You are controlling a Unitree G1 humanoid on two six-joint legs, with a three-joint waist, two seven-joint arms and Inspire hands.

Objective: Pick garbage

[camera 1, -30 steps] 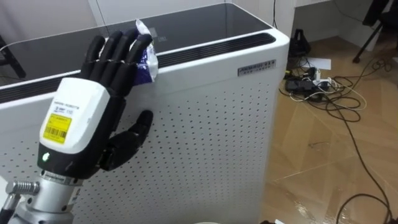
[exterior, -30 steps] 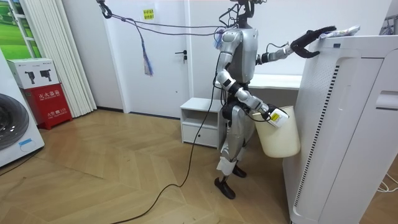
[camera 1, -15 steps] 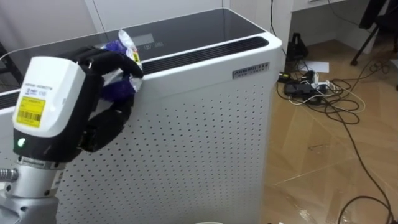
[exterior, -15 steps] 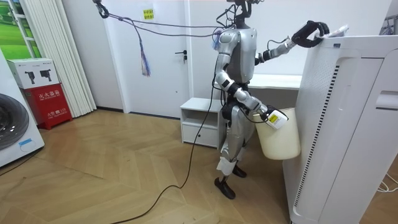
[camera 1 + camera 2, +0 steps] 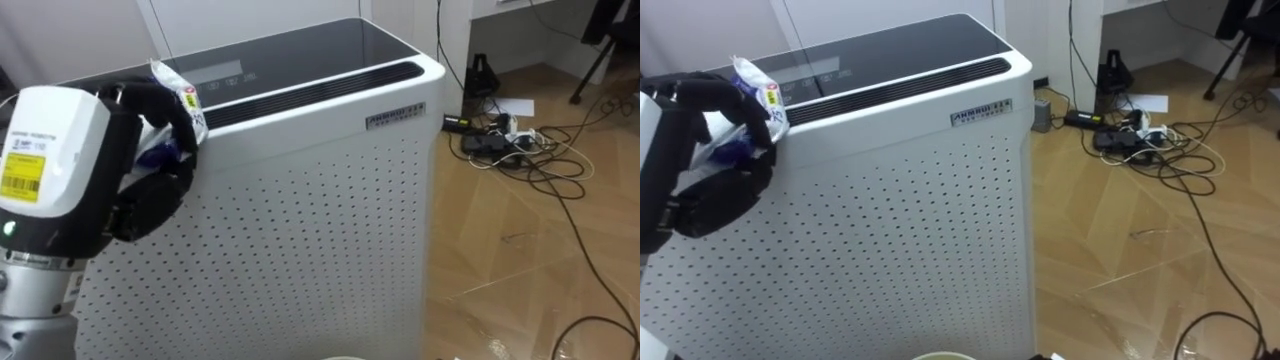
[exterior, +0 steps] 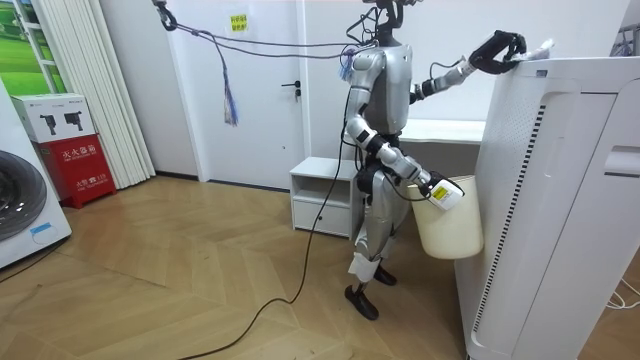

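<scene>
L hand is raised high, arm stretched fwd. The back of the hand, w/ its white cover & yellow label, faces the camera. Fingers are curled hard over & the thumb is tucked under, so the hand is closed round a crumpled wrapper.

In the room view the arm reaches toward that view's right. The fist sits at the top near corner of the tall white perforated appliance.

Wrapper: scrunched film. The part sticking up above the fingers is white w/ yellow & red print. The part inside the fist, btwn fingers & thumb, is purple-blue. In the room view a pale end pokes out past the fist, over the appliance top. Can't tell if it touches the top.

Just right of the L hand runs the dark glossy top panel w/ a long slot vent along its near edge. Further right & well below the hand, a tangle of cables lies on the wood floor.

R hand is low, about hip height, at the rim of a cream bin held close to the body. Its grip can't be made out.
</scene>
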